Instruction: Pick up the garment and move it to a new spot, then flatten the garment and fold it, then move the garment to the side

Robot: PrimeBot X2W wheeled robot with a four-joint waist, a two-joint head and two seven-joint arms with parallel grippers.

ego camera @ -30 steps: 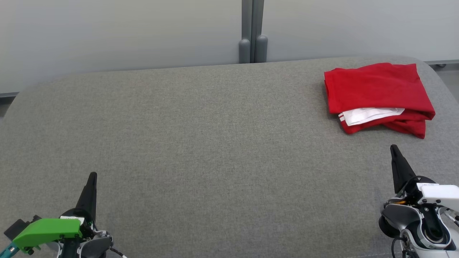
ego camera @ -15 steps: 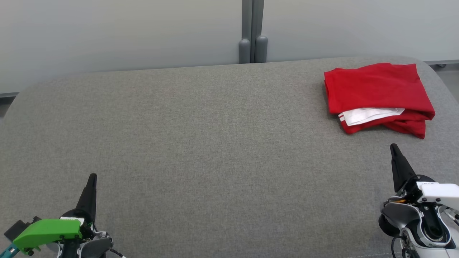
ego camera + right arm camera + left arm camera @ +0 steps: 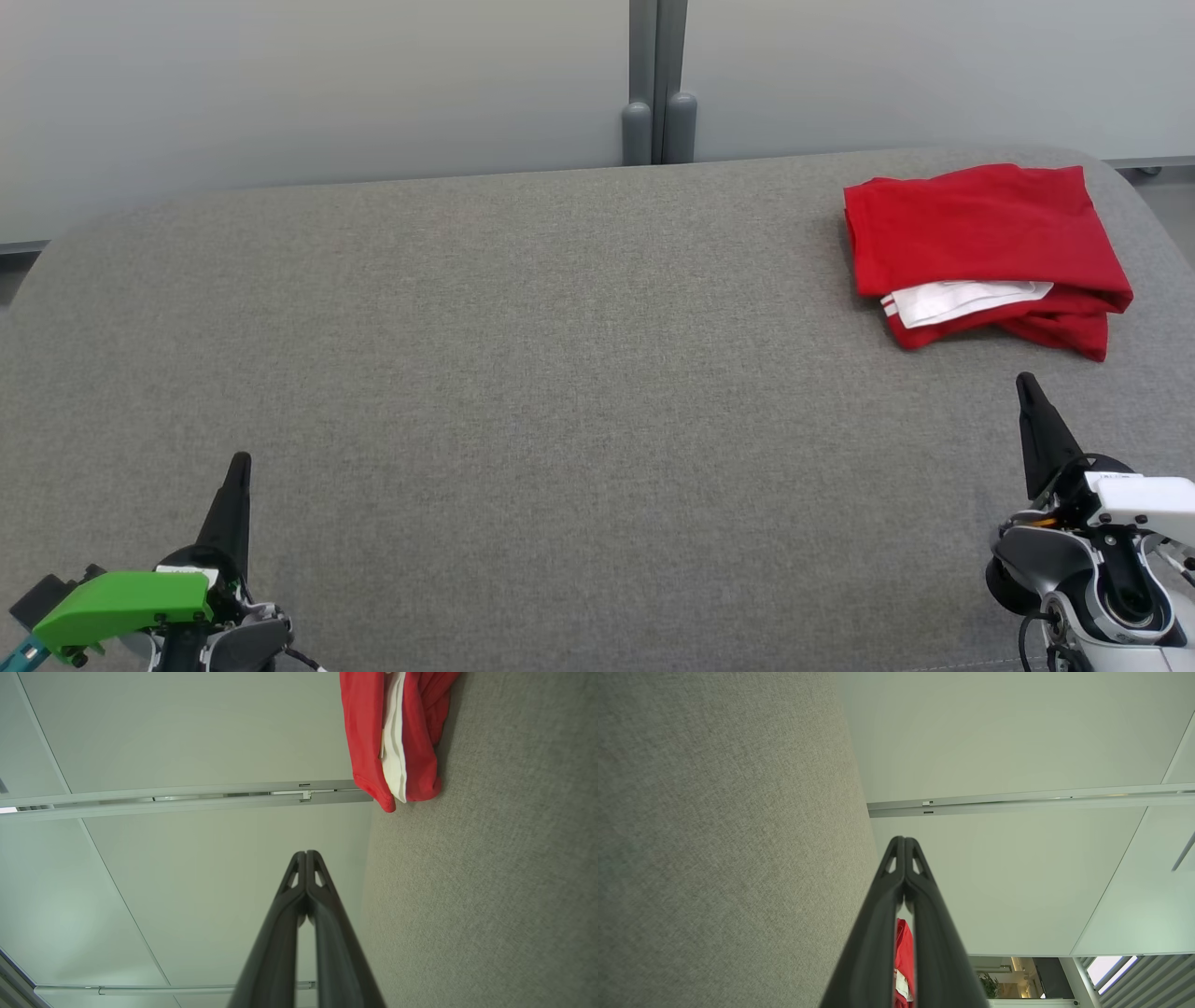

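The garment [image 3: 980, 243] is red with a white layer showing at its front edge. It lies folded at the far right of the grey table [image 3: 523, 373]. In the right wrist view the garment [image 3: 369, 732] sits at the top, ahead of my fingers. A strip of the garment [image 3: 904, 956] shows between the fingers in the left wrist view. My left gripper [image 3: 240, 461] is shut and empty at the near left. My right gripper [image 3: 1025, 381] is shut and empty at the near right, a short way in front of the garment and not touching it.
A pale wall with a grey post [image 3: 658, 84] runs behind the table's far edge. The table's rounded right corner [image 3: 1134, 187] lies just beyond the garment. Bare grey cloth spans the middle and left of the table.
Both grippers have drifted very slightly, the left one a touch lower in the head view. The garment has not moved.
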